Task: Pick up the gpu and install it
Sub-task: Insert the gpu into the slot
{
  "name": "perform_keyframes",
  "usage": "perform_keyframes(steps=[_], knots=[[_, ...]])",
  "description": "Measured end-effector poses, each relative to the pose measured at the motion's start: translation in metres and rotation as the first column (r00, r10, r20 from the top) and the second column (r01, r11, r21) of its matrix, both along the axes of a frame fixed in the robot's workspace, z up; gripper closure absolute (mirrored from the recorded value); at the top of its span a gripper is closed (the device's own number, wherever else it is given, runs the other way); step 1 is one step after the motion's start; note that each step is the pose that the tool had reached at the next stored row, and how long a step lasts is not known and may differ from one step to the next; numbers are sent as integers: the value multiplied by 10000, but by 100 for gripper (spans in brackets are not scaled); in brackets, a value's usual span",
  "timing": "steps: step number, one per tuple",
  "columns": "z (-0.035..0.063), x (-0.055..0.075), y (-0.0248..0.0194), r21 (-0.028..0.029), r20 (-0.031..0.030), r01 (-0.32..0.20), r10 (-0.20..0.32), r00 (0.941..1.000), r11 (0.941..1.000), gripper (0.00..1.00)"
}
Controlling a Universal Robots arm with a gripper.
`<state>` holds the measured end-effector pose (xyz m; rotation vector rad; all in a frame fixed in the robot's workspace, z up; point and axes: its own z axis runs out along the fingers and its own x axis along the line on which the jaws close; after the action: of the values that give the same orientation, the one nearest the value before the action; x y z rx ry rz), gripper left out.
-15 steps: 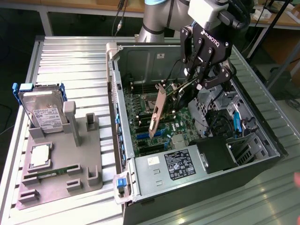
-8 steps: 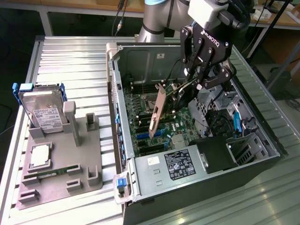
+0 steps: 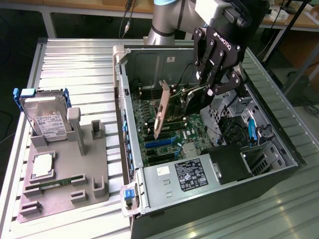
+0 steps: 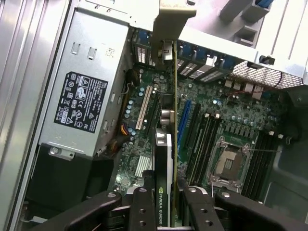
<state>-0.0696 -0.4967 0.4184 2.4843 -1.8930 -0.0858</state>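
Note:
The gpu (image 3: 175, 107) is a thin dark card with a silver bracket (image 3: 160, 112) at one end. It hangs tilted inside the open computer case (image 3: 127, 124), above the motherboard (image 3: 164, 142). My gripper (image 3: 203, 92) is shut on the card's end away from the bracket. In the wrist view the gpu (image 4: 163, 154) is edge-on between my fingers (image 4: 139, 209), and its bracket (image 4: 175, 14) reaches toward the case's rear wall. The card runs alongside a blue slot (image 4: 184, 120) and stands above the board, apart from it.
A power supply (image 3: 184, 174) fills the case's near corner. Drive cages and cables (image 3: 249, 134) sit on the exterior view's right. On the exterior view's left, a grey fixture (image 3: 94, 189) holds a silver hard drive (image 3: 47, 119), a processor (image 3: 42, 167) and a green memory stick (image 3: 57, 181).

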Motion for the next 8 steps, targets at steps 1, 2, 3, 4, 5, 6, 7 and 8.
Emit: perform_keyframes(steps=[1,2,3,4,5,6,7,8], knots=[[-1,0,0,-1,0,181,-181,9998,9998,73],[-2,0,0,-1,0,351,-351,9994,9994,73],[-4,0,0,-1,-1,523,-523,9986,9986,73],[-6,0,0,0,-1,760,-760,9971,9971,73],[-7,0,0,-1,-1,933,-933,9956,9956,73],[-8,0,0,-1,-2,1109,-1109,9938,9938,73],[-9,0,0,0,-1,1232,-1232,9924,9924,73],[-9,0,0,-1,-1,1387,-1387,9903,9903,73]])
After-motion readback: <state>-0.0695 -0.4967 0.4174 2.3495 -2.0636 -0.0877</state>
